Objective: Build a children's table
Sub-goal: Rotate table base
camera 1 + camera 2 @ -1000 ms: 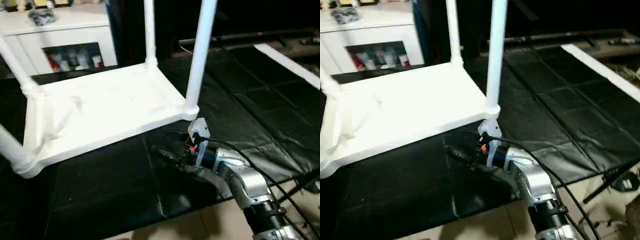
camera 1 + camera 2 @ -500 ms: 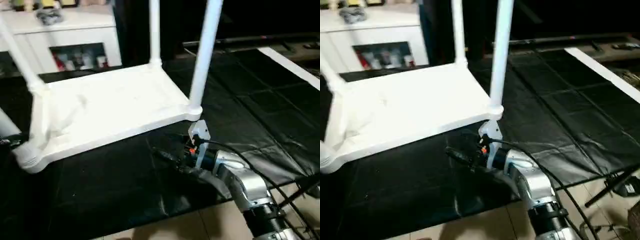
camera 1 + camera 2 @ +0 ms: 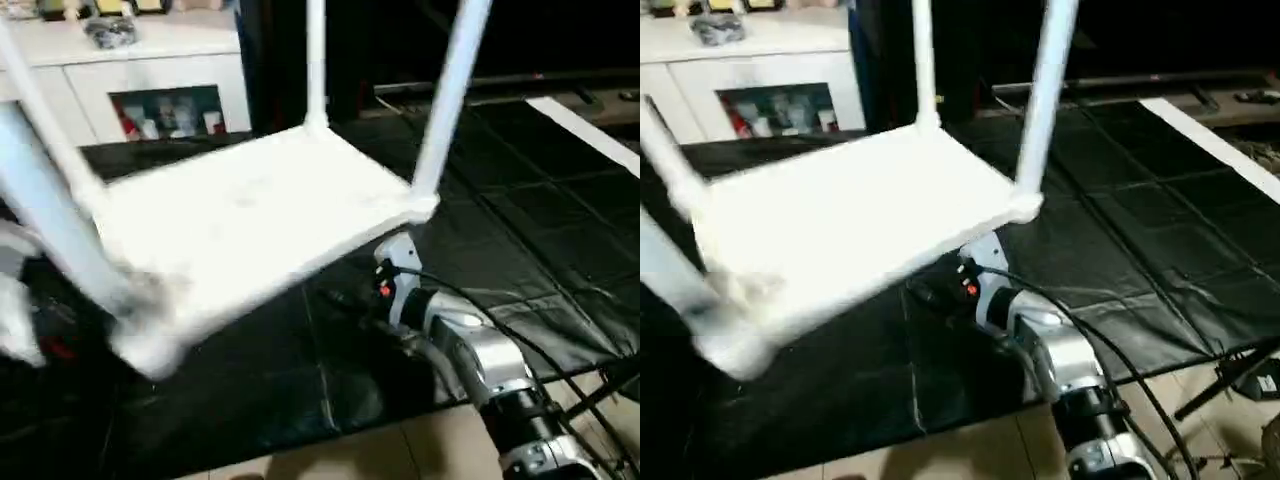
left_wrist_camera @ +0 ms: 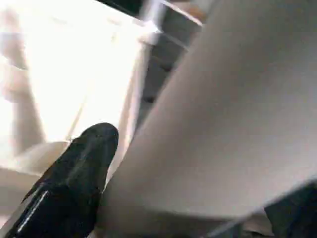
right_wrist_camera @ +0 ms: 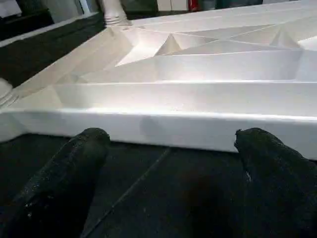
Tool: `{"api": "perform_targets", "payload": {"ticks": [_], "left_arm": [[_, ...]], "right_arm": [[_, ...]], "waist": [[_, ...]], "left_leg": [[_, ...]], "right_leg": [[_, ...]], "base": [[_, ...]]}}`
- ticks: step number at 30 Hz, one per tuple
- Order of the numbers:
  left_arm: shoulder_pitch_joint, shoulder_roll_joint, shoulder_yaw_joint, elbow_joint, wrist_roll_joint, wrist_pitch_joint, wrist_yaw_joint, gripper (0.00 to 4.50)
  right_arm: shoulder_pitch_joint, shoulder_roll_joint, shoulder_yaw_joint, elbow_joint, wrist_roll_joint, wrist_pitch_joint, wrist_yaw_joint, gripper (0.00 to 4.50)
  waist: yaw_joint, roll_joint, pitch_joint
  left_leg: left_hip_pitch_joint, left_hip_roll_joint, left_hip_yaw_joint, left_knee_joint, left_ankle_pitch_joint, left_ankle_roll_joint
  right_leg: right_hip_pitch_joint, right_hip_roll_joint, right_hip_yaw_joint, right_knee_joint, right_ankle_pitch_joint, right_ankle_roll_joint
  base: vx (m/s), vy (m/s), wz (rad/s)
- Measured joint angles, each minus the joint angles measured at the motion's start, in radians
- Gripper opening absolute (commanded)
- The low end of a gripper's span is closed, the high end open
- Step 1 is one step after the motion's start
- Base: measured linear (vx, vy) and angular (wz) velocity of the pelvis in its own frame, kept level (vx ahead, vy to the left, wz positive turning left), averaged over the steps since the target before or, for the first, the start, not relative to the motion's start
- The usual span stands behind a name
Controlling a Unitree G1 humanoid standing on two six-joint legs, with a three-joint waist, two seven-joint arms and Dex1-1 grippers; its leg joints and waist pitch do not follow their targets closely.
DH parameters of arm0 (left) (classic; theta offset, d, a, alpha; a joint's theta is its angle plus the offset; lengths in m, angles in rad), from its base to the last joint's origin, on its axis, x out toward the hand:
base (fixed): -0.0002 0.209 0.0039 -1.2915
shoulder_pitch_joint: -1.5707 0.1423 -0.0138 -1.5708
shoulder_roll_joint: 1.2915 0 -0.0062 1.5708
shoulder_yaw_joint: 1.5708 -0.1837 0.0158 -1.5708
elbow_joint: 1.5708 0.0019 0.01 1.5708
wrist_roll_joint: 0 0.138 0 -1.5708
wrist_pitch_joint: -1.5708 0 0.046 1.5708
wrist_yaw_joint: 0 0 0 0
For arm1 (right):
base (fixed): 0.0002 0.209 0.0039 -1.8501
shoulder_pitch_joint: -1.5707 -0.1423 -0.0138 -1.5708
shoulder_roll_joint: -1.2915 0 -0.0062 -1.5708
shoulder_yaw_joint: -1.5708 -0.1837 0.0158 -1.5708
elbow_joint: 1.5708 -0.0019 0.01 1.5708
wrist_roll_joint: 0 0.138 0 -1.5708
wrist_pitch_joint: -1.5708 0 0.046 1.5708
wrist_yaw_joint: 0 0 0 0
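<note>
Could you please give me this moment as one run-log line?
table: upside down, tilted, legs in | left gripper: open, at a leg | right gripper: open, facing table edge, holding nothing

- Right forearm (image 3: 490,370): brushed silver casing, ending toward 5 o'clock in a black ribbed collar
- Wrist: small white bracket (image 3: 398,255) with an orange-red spot beside it
- Thin black cable (image 3: 520,335) loops over the silver shell
- Right tool (image 5: 171,173): two black fingers (image 5: 74,158), rounded tips, finely grained surface
- Left tool's finger (image 4: 74,173): glossy black, rounded
</note>
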Motion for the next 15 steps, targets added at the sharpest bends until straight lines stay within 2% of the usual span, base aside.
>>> {"api": "perform_targets", "payload": {"ticks": [3, 7, 12, 15], "left_arm": [[0.006, -0.021, -0.024, -0.079, -0.044, 0.04, 0.002, 4.5], [0.007, -0.087, -0.076, -0.244, -0.152, 0.123, 0.033, 4.5], [-0.036, -0.152, -0.116, -0.339, -0.243, 0.185, 0.086, 4.5], [-0.098, -0.232, -0.132, -0.355, -0.285, 0.209, 0.14, 4.5]], "right_arm": [[-0.018, -0.016, 0.0, 0.045, -0.028, -0.001, -0.036, 4.5], [-0.082, -0.03, -0.002, 0.19, -0.111, -0.003, -0.164, 4.5], [-0.105, -0.012, -0.002, 0.246, -0.127, -0.013, -0.19, 4.5], [-0.126, -0.001, -0.01, 0.293, -0.133, -0.047, -0.191, 4.5]], "waist": [[-0.009, -0.001, 0.0], [-0.018, -0.003, -0.001], [-0.03, -0.009, 0.0], [-0.031, -0.012, 0.0]], "left_leg": [[0.001, 0.0, 0.0, 0.0, 0.0, 0.0], [0.0, 0.0, 0.005, 0.0, 0.0, -0.001], [0.0, 0.0, 0.008, 0.0, 0.001, -0.002], [0.0, 0.0, 0.008, 0.0, 0.002, -0.002]], "right_leg": [[0.0, 0.0, 0.0, 0.001, -0.001, 0.0], [-0.001, 0.0, 0.002, 0.001, -0.002, 0.0], [-0.002, 0.0, 0.002, 0.008, -0.007, 0.002], [-0.002, 0.0, 0.002, 0.009, -0.008, 0.003]], "base": [[0.0, 0.0, 0.0], [0.0, 0.0, 0.0], [0.0, 0.0, 0.0], [0.0, 0.0, 0.0]]}}
